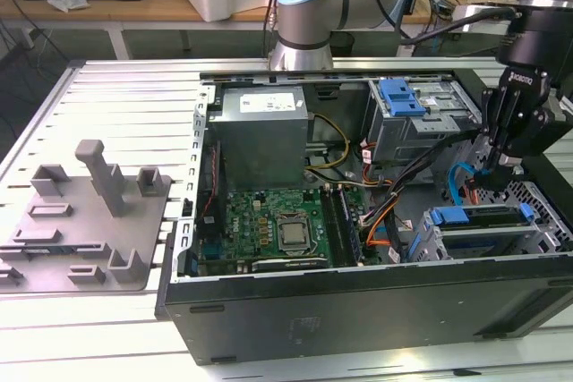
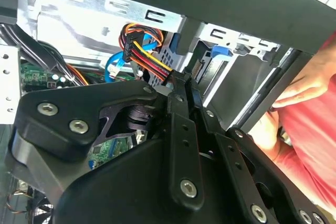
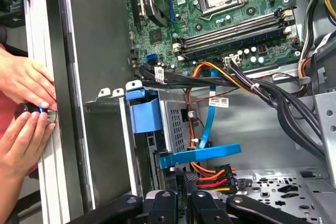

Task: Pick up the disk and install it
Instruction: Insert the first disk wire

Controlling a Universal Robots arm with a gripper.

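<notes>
The disk [image 1: 479,221] lies in the grey drive cage [image 1: 428,241] at the open computer case's corner, on the exterior view's right, with its blue bracket showing at both ends. My gripper [image 1: 495,182] hangs behind that cage, at the loose cables. In the first wrist view the gripper [image 3: 181,181] has its fingers drawn together just at the blue cable [image 3: 199,156], next to the coloured cables' plug. The second wrist view shows the gripper [image 2: 184,80] with narrow fingers closed side by side in front of a bundle of coloured cables [image 2: 149,56]. Something thin is pinched between them.
A person's hands [image 3: 26,93] hold a small dark thing at the table's edge. Inside the case are a motherboard [image 1: 277,230], a grey power supply box [image 1: 264,131], another cage with a blue latch [image 1: 401,96] and loose cables. A grey fixture [image 1: 89,212] sits on the table at the exterior view's left.
</notes>
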